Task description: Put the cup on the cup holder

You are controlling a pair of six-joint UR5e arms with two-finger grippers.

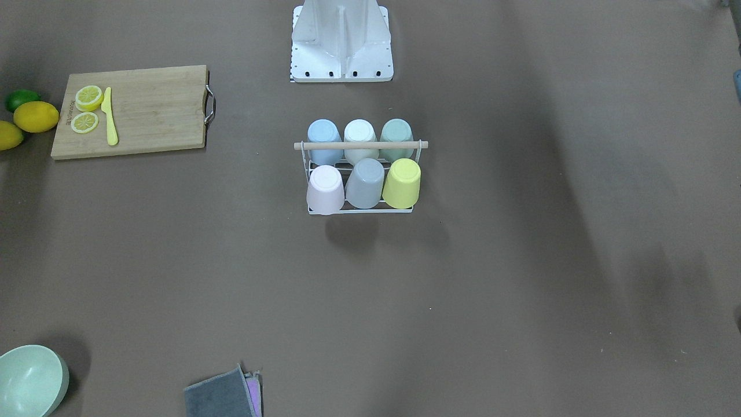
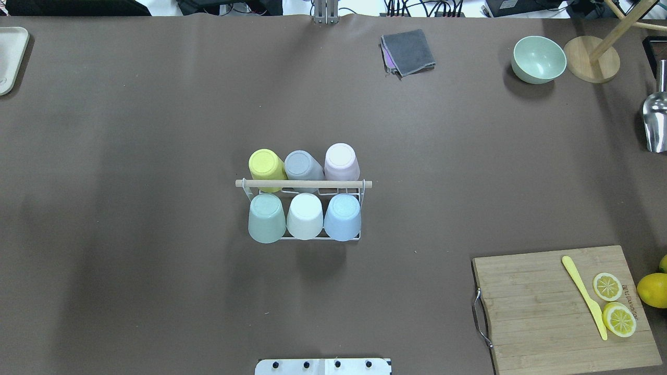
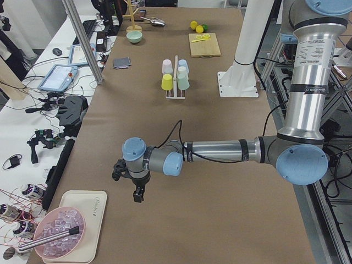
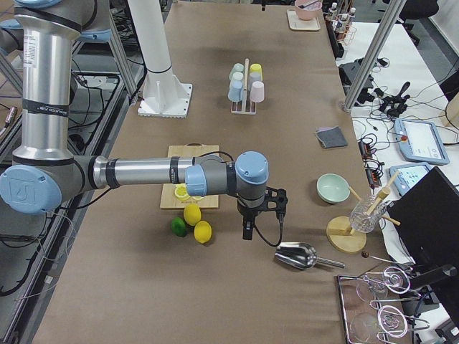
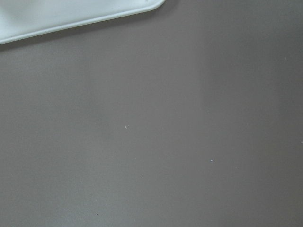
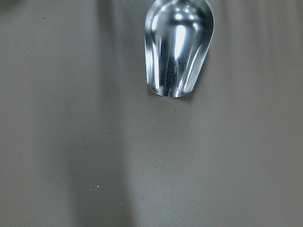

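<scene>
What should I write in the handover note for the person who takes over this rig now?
Left gripper: above bare table near the white tray, no cup in it. Open or shut: open.
Right gripper: above the table beside the metal scoop, no cup in it. Open or shut: open.
Cup holder: mid-table, six cups upside down on it. Far row: yellow cup, grey cup, pink cup. Near row: green cup, white cup, blue cup.
Done: all six places look filled.
Left: no loose cup in view, so probably nothing.
</scene>
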